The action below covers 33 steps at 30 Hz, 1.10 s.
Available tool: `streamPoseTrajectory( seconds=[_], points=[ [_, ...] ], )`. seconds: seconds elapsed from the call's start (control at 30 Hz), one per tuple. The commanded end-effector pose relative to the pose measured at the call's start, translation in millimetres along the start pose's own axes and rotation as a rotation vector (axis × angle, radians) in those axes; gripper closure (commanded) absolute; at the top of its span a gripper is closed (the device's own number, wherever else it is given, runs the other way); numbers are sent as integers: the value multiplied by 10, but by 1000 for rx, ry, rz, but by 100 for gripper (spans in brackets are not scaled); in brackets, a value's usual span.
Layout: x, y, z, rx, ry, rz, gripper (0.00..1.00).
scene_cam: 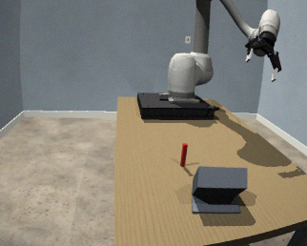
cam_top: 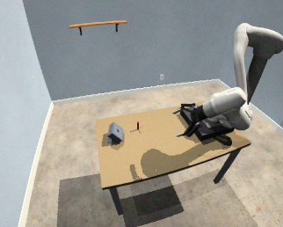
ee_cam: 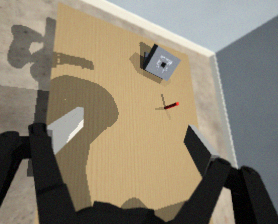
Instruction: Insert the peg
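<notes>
A small red peg (cam_top: 138,125) (scene_cam: 183,154) (ee_cam: 171,105) stands upright on the wooden table (cam_top: 166,153) (scene_cam: 144,197) (ee_cam: 140,165). Beside it stands a grey block with a sloped panel (cam_top: 116,132) (scene_cam: 219,183) (ee_cam: 170,68); the wrist view shows a small dark hole in the middle of the panel. My gripper (cam_top: 182,121) (scene_cam: 261,68) (ee_cam: 135,125) is wide open and empty. It hangs high above the table, far from the peg and the block, and looks down at them.
The arm's black base plate (cam_top: 214,131) (scene_cam: 175,107) sits at one end of the table. An orange wall shelf (cam_top: 97,25) hangs on the far wall. Floor surrounds the table on all sides.
</notes>
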<state>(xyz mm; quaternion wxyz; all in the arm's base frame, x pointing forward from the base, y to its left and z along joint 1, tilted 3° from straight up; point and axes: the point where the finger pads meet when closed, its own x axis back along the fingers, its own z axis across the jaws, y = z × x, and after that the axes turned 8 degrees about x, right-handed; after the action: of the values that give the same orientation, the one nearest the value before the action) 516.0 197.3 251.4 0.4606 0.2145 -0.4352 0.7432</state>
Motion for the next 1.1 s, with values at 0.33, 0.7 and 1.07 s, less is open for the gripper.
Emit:
streamPoseTrajectory(
  seconds=[0.33, 0.7, 1.07],
  points=[
    [0, 0, 0, 0, 0, 0, 0],
    [-222, 16, 65, -140, 0, -63, 0],
    [-837, 73, 262, -551, 24, -236, 0]
  ],
)
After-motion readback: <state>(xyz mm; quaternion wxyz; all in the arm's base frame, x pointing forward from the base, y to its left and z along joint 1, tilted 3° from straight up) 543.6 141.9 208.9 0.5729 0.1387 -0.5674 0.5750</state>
